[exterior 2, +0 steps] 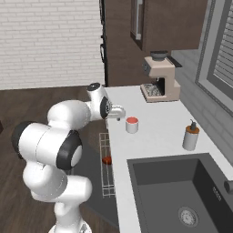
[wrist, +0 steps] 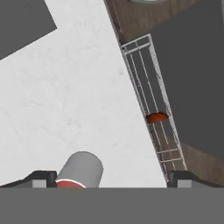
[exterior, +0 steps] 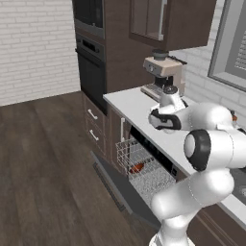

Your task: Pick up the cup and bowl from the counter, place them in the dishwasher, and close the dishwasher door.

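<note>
Two task pieces sit apart: the bowl already lies in the wire rack of the dishwasher, the cup stands upright on the surface.

Left to right in the right base view: white arm, its hand reaching over the surface edge; the rack pulled out below that edge with the reddish-brown bowl lying in it; the cup near the front edge of the surface, just beside the hand; a beige coffee machine further back near the wall; a soap dispenser well to the right; a dark sink in the near right corner.

Tool: fingers spread wide, holding nothing. In the hand view the two dark tips stand far apart, the cup near the left one, not touching either as far as I can tell.

Dishwasher door is dropped open, lying flat and low under the rack, over the wood floor. Wall oven sits in the tall dark cabinet left of the surface in the left base view.
</note>
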